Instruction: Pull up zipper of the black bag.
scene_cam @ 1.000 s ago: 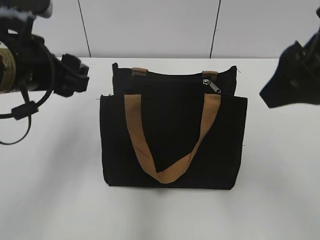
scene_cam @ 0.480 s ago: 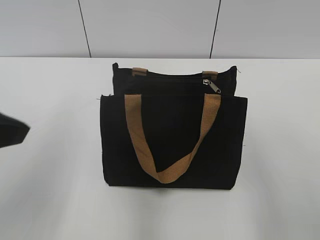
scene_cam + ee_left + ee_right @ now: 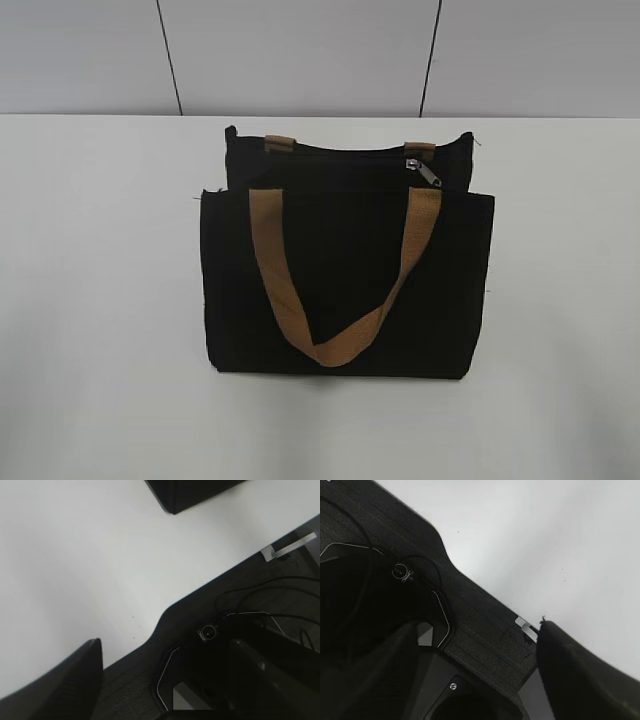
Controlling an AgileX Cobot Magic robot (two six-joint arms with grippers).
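Tabletop of plain white, smooth and matte [image 3: 100,300], is filling most of the exterior view, meeting a pale grey panelled wall [image 3: 300,55] crossed by two thin dark seams. Standing upright on it near the middle is the rectangular black fabric bag [image 3: 345,290], its two tan-brown webbing handles showing: the front handle [image 3: 340,340] is drooping in a loop over the pocket panel, the stubs of the rear one are peeking above the top edge. The small dark grey metal teardrop zipper pull [image 3: 424,171] is sitting on the black zip line toward the right end of the bag's top, just beside the right rear handle stub.

Neither gripper is showing in the exterior view. In the left wrist view a dark finger [image 3: 65,687] of the left gripper is jutting in at the lower left, over the white surface and the table's dark edge; a corner of the bag is lying well apart from it at the top. The other finger is showing at the lower right, so I can tell that the fingers are spread. In the right wrist view a dark finger [image 3: 580,680] of the right gripper is hanging at the lower right over the table's edge, dark base panels [image 3: 380,630] and thin cables to its left; its fingers are likewise spread.
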